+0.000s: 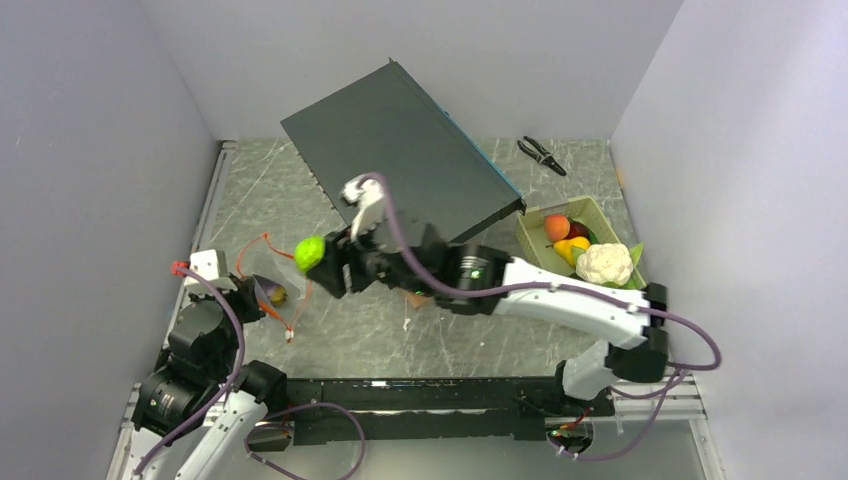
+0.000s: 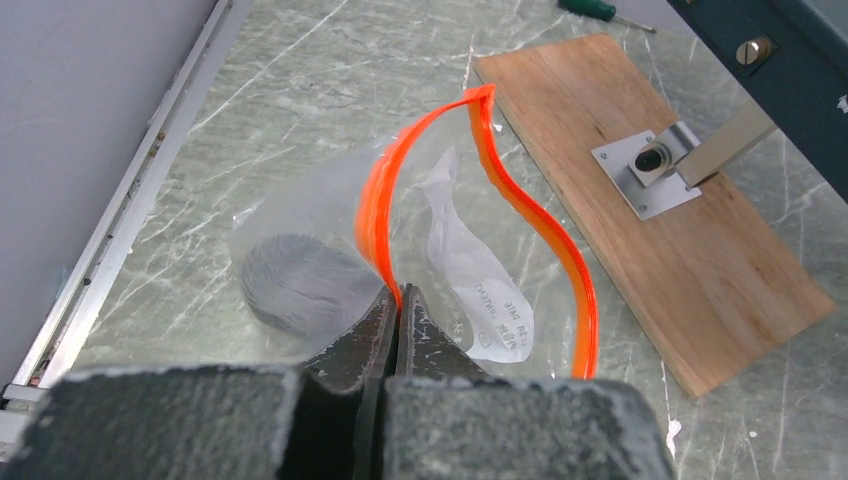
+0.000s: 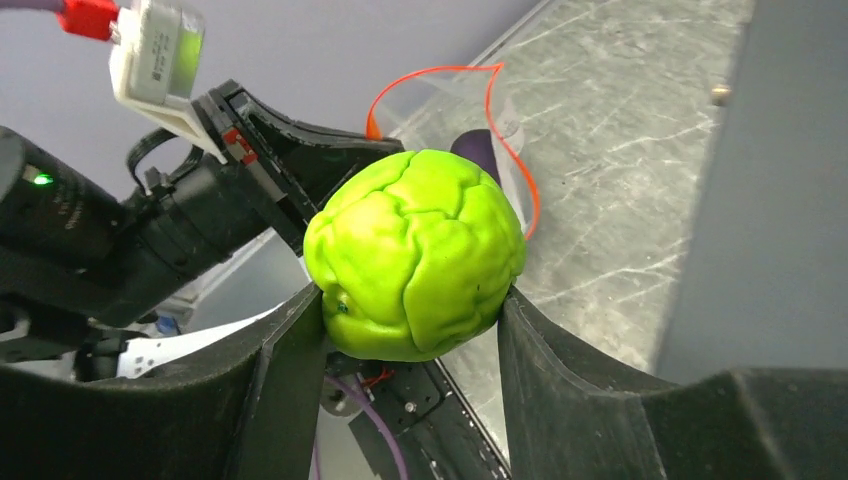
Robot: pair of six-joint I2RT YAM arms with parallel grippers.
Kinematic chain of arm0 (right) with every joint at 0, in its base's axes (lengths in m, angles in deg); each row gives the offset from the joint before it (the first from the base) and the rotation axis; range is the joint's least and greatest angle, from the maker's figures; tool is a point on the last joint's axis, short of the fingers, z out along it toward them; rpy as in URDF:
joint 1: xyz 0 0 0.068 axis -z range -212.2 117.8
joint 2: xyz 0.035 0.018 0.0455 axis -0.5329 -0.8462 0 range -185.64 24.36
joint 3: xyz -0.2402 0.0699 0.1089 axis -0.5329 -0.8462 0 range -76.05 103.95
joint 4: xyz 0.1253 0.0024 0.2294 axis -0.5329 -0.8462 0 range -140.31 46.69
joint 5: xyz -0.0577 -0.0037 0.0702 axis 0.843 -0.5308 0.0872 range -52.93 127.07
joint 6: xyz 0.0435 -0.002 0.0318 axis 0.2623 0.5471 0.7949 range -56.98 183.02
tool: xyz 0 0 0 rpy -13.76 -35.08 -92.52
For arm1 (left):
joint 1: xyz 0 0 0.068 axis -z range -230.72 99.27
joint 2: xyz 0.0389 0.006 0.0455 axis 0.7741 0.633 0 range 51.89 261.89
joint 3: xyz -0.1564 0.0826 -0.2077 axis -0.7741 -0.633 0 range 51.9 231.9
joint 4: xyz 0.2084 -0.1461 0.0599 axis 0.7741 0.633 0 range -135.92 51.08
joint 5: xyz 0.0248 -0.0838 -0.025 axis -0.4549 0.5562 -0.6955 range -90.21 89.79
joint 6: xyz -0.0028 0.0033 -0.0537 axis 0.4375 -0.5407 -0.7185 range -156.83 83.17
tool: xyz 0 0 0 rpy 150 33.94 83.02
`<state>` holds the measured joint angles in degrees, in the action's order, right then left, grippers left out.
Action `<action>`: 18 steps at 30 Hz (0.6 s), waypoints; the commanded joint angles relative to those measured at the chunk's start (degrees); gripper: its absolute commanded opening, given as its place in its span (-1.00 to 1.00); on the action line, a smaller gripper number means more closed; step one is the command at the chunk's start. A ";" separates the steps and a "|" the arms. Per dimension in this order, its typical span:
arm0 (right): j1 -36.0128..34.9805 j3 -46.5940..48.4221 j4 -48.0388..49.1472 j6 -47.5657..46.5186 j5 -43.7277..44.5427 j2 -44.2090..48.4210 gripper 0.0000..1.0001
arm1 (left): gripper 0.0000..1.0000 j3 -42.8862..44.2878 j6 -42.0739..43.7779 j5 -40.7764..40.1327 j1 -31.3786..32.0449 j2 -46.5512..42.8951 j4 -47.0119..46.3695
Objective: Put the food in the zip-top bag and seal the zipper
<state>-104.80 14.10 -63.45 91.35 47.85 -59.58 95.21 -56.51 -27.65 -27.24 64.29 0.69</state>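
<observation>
At the worktop's [image 2: 300, 80] left edge: zip-top bag [image 2: 300, 215], held up, mouth gaping; left fingers [image 2: 372, 338] pinched tight on the near run of the zipper [image 2: 370, 215]. Right fingers [image 3: 565, 365], part-spread, clamp the green toy cabbage in the air just beside that mouth. Hazard: the cabbage looks much narrower than the opening, but it may still catch the strip, drag it from the pinch, or roll away. Obscured: a dark item inside the bag, unidentifiable through the film; the bag's near corner, behind the fingers.

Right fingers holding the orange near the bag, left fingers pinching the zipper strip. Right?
Wrong food: the right fingers hold the green toy cabbage, as the right wrist view shows. The left fingers do pinch the zipper strip.
</observation>
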 commanded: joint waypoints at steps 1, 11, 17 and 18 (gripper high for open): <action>-3.94 9.89 -1.25 -4.85 8.75 -7.47 -0.66 | -1.00 0.02 -1.02 -2.00 0.07 -2.27 -1.39; -4.74 28.92 -8.58 -7.97 12.72 -27.38 -0.28 | -1.00 0.37 -1.50 -2.75 0.13 -2.99 -0.80; -4.79 34.20 -10.72 -9.44 13.71 -33.97 -0.02 | -1.00 0.18 -1.50 -3.16 0.14 -4.62 -1.04; -4.81 34.31 -10.90 -9.44 13.68 -34.51 0.03 | -1.00 0.19 -1.58 -3.30 0.16 -4.74 -0.93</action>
<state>-109.58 44.22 -72.52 83.79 59.28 -92.85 95.21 -57.51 -29.26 -27.24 60.58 1.10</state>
